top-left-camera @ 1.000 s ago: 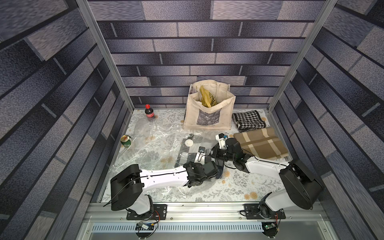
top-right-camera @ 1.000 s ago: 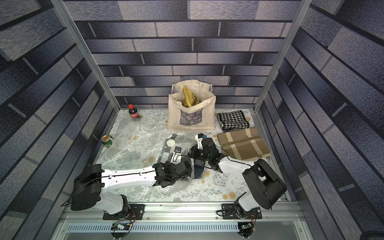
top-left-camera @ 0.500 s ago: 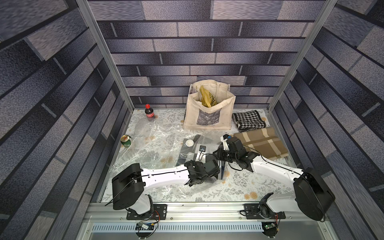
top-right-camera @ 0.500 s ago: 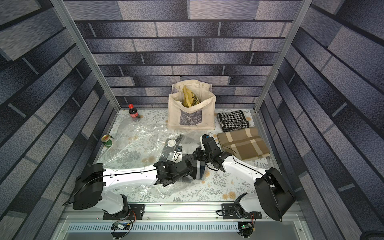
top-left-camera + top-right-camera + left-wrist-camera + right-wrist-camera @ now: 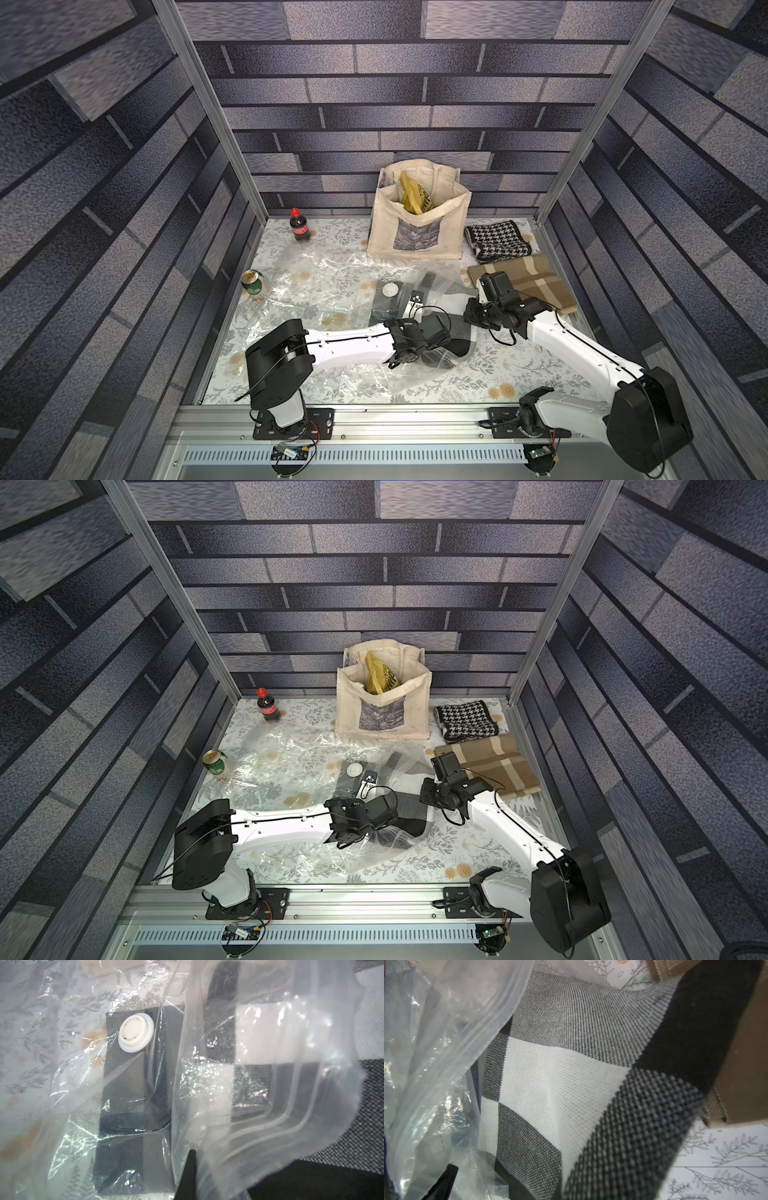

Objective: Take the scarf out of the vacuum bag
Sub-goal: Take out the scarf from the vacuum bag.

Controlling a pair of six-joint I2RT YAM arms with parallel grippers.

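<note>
The vacuum bag lies crumpled across the floral table, its white valve cap facing up. A black, grey and white check scarf sticks out of the bag's mouth, and its far end is still under the plastic. My left gripper is shut on the ribbed mouth edge of the vacuum bag. My right gripper is shut on the scarf, which stretches taut from the vacuum bag. The cloth hides that gripper's fingertips.
A cream tote bag holding a yellow packet stands at the back. A houndstooth cloth and a folded tan plaid cloth lie right of it, close to my right wrist. A cola bottle and a green can stand at the left.
My right gripper has moved to the right with the scarf, drawing more of it out of the bag. The left gripper has stayed in place on the plastic.
</note>
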